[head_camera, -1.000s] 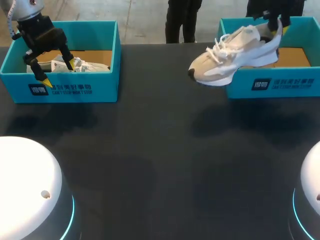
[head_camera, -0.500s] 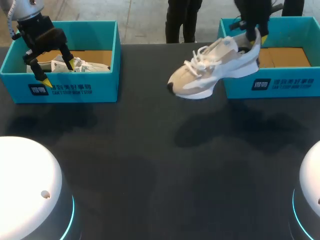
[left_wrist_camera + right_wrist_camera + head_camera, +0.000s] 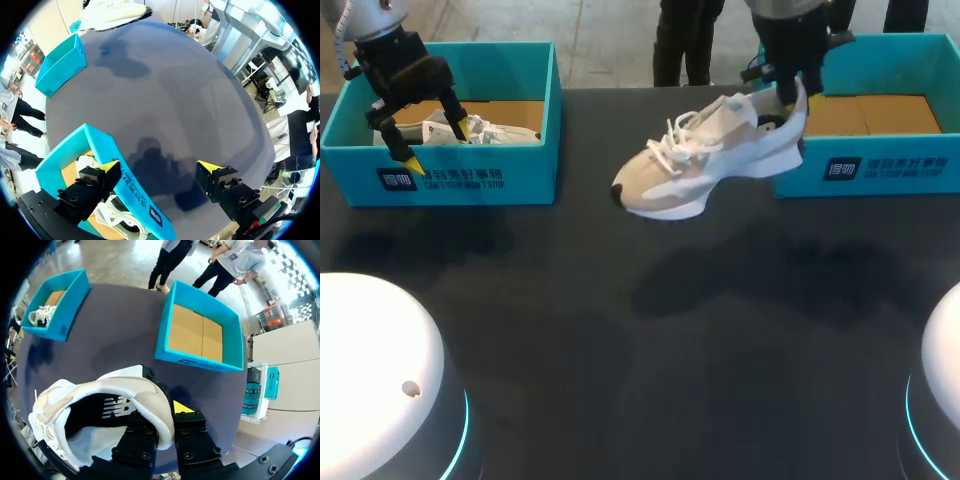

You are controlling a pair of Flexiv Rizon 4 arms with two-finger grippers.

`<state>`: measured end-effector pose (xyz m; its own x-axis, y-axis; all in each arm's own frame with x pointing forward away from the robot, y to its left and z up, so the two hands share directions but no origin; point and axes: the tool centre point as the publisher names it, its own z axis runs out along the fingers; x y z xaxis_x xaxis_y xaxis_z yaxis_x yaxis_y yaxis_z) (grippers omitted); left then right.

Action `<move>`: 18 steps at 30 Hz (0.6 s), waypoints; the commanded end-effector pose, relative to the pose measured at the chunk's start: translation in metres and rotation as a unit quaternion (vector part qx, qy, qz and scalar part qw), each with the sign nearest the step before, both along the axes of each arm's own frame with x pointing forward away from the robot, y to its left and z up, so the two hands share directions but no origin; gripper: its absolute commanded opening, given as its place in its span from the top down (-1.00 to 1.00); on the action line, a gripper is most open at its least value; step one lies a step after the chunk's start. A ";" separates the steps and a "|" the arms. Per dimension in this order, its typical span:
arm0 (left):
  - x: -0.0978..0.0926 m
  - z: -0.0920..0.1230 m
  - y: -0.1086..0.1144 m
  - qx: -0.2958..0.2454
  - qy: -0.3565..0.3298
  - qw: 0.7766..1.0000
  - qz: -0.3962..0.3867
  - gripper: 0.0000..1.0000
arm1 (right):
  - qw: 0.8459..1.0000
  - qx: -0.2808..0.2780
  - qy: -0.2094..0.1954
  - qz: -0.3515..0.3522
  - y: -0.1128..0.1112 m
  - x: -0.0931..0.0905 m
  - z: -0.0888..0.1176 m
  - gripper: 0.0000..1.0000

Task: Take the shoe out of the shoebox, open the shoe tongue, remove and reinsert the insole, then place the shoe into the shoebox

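Looking down on a dark table (image 3: 640, 340) with two teal shoeboxes along its far edge, the left box (image 3: 440, 182) and the right box (image 3: 890, 168), the latter showing its cardboard floor. Held above the table just beside the right box, a beige-and-white sneaker (image 3: 705, 165), toe tilted down toward the middle, heel collar pinched by the right gripper (image 3: 788, 98), one finger inside the opening. Spread wide, the left gripper (image 3: 439, 143), hovering above the left box's front wall, a white shoe (image 3: 495, 131) lying in the box below.
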<state>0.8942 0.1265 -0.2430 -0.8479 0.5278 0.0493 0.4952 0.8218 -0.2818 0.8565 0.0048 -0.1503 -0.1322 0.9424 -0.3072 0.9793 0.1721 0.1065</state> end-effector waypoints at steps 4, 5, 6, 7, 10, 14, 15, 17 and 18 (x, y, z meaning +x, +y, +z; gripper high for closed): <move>-0.001 0.000 0.000 0.000 -0.002 1.000 0.000 -1.00 | 1.000 0.006 -0.004 -0.010 0.012 -0.025 -0.003 1.00; -0.001 0.000 0.000 0.000 -0.002 1.000 0.000 -1.00 | 1.000 0.009 -0.004 -0.013 0.014 -0.027 -0.003 1.00; -0.001 0.000 0.000 0.000 -0.002 1.000 0.000 -1.00 | 1.000 0.011 -0.004 -0.015 0.015 -0.029 -0.004 1.00; -0.001 0.000 0.000 0.000 -0.002 1.000 0.000 -1.00 | 1.000 0.013 -0.005 -0.017 0.017 -0.031 -0.004 1.00; -0.001 0.000 0.000 0.000 -0.002 1.000 0.000 -1.00 | 1.000 0.013 -0.001 -0.019 0.021 -0.035 -0.007 1.00; -0.001 0.000 0.000 0.000 -0.002 1.000 0.000 -1.00 | 1.000 0.016 0.001 -0.020 0.022 -0.035 -0.007 1.00; -0.001 0.000 0.000 0.000 -0.002 1.000 0.000 -1.00 | 1.000 0.016 0.001 -0.020 0.022 -0.035 -0.007 1.00; -0.001 0.000 0.000 0.000 -0.002 1.000 0.000 -1.00 | 1.000 0.016 0.001 -0.020 0.022 -0.035 -0.007 1.00; -0.001 0.000 0.000 0.000 -0.002 1.000 0.000 -1.00 | 1.000 0.016 0.001 -0.020 0.022 -0.035 -0.007 1.00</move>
